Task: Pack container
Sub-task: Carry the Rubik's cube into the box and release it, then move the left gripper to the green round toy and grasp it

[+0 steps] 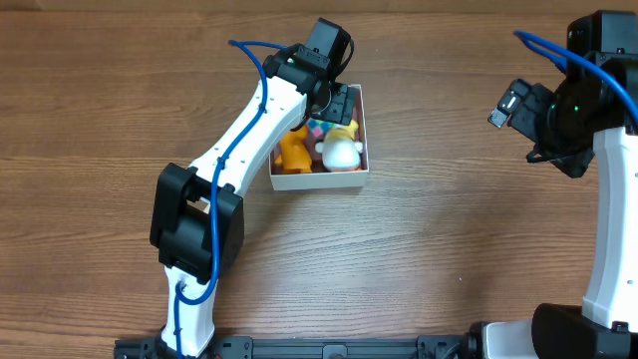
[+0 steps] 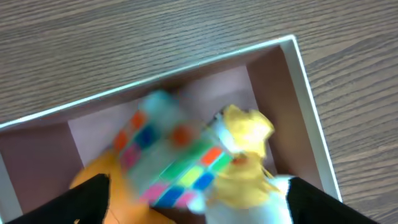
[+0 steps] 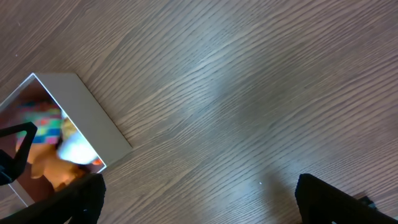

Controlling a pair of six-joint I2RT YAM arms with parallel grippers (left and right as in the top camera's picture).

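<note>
The container [image 1: 319, 181] is a square cardboard box with white walls and a pinkish-brown inside; it also shows in the left wrist view [image 2: 306, 87] and the right wrist view [image 3: 93, 118]. Inside lie an orange toy [image 1: 292, 152], a white and yellow toy [image 1: 342, 152] and a multicoloured cube [image 1: 318, 128]. My left gripper [image 1: 337, 104] hangs open over the box's far side. In its view [image 2: 199, 182] the cube [image 2: 168, 155] is blurred between the orange toy [image 2: 93, 174] and the yellow toy [image 2: 249, 140]. My right gripper [image 1: 510, 105] is open and empty, far right of the box.
The wooden table [image 1: 449, 229] surrounds the box. The right wrist view shows my open right fingers [image 3: 199, 180] over bare wood [image 3: 249, 93], the box at its left edge. The left arm [image 1: 239, 130] reaches diagonally from the front left.
</note>
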